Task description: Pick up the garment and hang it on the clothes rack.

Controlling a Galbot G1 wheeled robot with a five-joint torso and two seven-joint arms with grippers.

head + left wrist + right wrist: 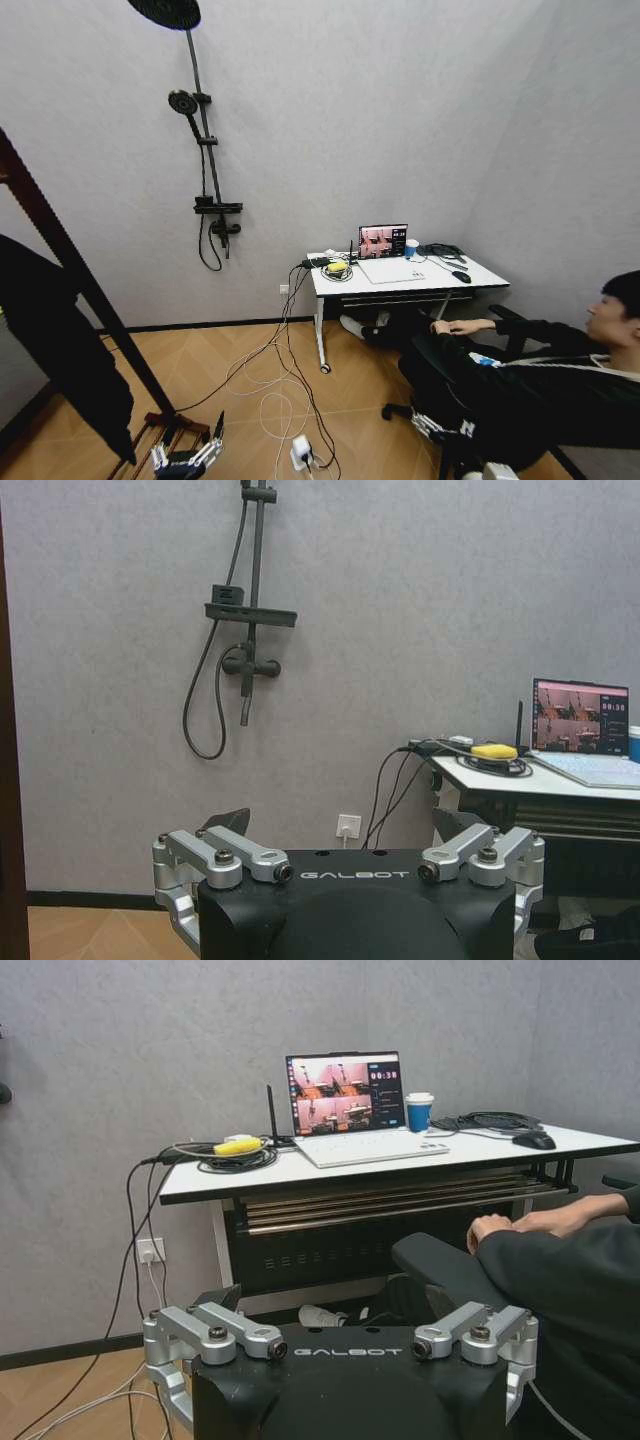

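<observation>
- Garment (pixel 60 340): dark, near-black in head view, hangs at far L against the slanting upright of the clothes rack (pixel 70 255). Its lower hem is just above the rack's slatted base. Hanger not visible.
- Rack: dark reddish-brown wood. Its base sits on the wood floor next to the L gripper.
- L gripper (pixel 187 458): low at the bottom edge of head view, just beside the rack base. Fingers spread apart, nothing between them.
- R gripper (pixel 345 1345): low, facing the desk (pixel 560 1145). Linkages splayed wide, holding nothing.
- Writing: "GALBOT" in pale letters on the black body of each gripper, legible in both wrist views.
- Laptop (pixel 345 1095) open on the white desk, screen showing pinkish video tiles and a digit readout too small to read w/ certainty.
- Cup (pixel 419 1112), blue w/ white lid, just beside the laptop. No legible label.
- Yellow item (pixel 237 1146) lies on a cable coil at the desk's other end.
- Black shower fitting (pixel 205 150) on the grey wall, well apart from the desk.
- White power strip (pixel 302 452) and loose cables on the floor btwn rack and desk.
- Person in dark clothes sits at the desk, touching none of the task's things.
</observation>
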